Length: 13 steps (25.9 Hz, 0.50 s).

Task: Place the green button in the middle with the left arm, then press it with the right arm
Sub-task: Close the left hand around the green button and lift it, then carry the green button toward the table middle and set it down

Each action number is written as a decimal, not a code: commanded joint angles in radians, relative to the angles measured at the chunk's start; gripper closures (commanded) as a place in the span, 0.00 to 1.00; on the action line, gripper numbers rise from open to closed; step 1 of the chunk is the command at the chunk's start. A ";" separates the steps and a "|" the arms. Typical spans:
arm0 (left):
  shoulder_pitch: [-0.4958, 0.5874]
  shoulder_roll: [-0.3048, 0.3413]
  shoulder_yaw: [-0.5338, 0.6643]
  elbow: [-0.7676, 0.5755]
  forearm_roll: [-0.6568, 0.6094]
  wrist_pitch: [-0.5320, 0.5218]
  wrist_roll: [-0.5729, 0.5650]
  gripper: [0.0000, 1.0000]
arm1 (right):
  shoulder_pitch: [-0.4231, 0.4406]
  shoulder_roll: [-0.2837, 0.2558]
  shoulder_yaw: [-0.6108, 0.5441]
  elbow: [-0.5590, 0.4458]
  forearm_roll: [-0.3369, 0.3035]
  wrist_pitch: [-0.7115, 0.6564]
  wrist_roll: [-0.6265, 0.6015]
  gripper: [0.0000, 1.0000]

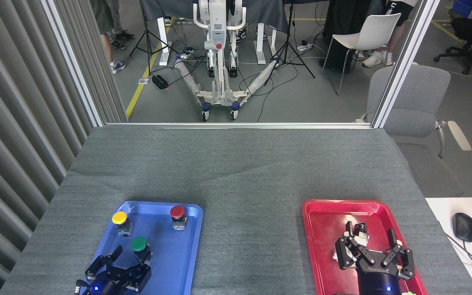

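Fingers of the left gripper (131, 258) are standing apart over the near end of the blue tray (187, 262), one dark link reaching up past the left of the green button (139, 244) and the other lying just under its base; whether either is touching it I cannot tell. That button is sitting upright inside the tray, toward its near left part, with the yellow button (120, 218) at the far left corner and the red button (177, 212) near the far edge, both well apart from it. To grip well, I judge the fingers should be closing on the squat grey-black block under the cap, not on the rounded, smooth mushroom cap, which would likely be slipping out; then lifting clear of the tray's raised lip before carrying right. Over on the red tray (322, 229), the right gripper (373, 246) is hovering with its black linked fingers spread, with a small pale and dark part just behind one of them. Between the two glossy, round-cornered trays, the middle (252, 241) is lying bare: matte, dark grey woven cloth.
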 commanded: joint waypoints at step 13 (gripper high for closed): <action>-0.019 0.027 -0.031 -0.020 -0.008 -0.140 0.024 1.00 | -0.001 0.003 0.000 0.001 0.000 0.001 -0.001 0.00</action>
